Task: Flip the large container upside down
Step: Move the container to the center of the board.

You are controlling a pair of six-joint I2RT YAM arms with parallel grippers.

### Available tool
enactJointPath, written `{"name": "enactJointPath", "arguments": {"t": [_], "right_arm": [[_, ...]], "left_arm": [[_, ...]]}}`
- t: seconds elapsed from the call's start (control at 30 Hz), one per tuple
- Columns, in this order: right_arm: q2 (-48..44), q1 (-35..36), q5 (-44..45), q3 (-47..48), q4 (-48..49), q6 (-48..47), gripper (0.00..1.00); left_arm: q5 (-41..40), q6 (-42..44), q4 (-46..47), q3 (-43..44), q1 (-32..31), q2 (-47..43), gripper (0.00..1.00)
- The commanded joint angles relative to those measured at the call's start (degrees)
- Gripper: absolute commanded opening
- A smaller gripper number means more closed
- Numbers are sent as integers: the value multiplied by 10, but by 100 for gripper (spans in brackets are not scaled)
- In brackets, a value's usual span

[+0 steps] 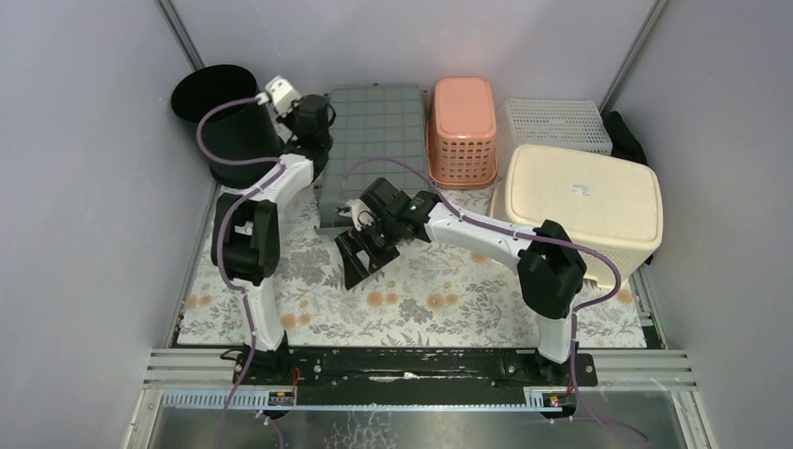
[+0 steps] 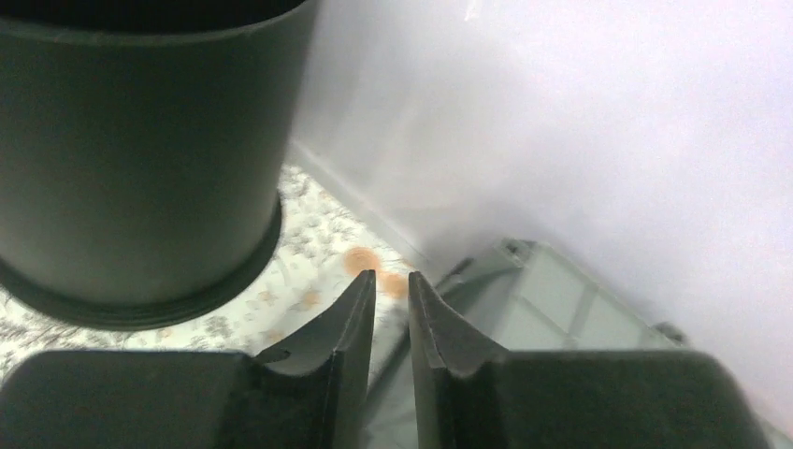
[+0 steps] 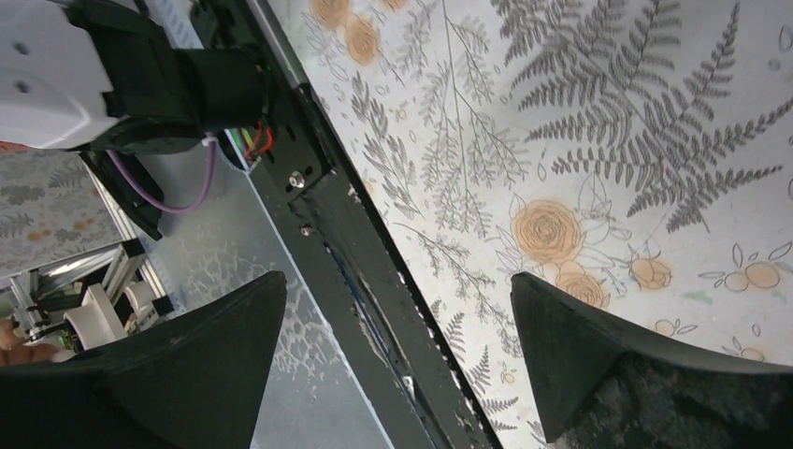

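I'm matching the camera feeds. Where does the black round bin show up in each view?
Top external: far left corner, black round bin.
Left wrist: upper left, standing on the floral cloth.
Right wrist: not in it.
Shared landmark: the floral cloth, in all three views.

We see a cream container (image 1: 580, 201) of smooth plastic with a faint sheen. The black bucket (image 1: 234, 133) is matt plastic, and the pink basket (image 1: 463, 126) and white basket (image 1: 558, 124) are perforated plastic. The floral mat (image 1: 421, 299) looks matt and printed, and the black rail (image 1: 411, 365) is scuffed painted metal.
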Motion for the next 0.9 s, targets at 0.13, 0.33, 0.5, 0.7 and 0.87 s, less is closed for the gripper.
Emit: {"name": "enactJointPath", "arguments": {"t": [0.13, 0.33, 0.5, 0.7, 0.87], "right_arm": [[-54, 1, -1, -67, 32, 11, 97], [-78, 1, -7, -121, 69, 24, 97], [-93, 1, -10, -153, 85, 27, 97], [-69, 1, -7, -140, 84, 31, 97], [-53, -5, 26, -102, 79, 39, 100]], "left_arm": [[-44, 54, -302, 311, -19, 56, 24], [20, 131, -325, 400, -4, 88, 27], [136, 245, -250, 345, -7, 57, 44], [200, 359, -131, 208, -5, -23, 100], [279, 367, -182, 211, -13, -51, 100]]}}
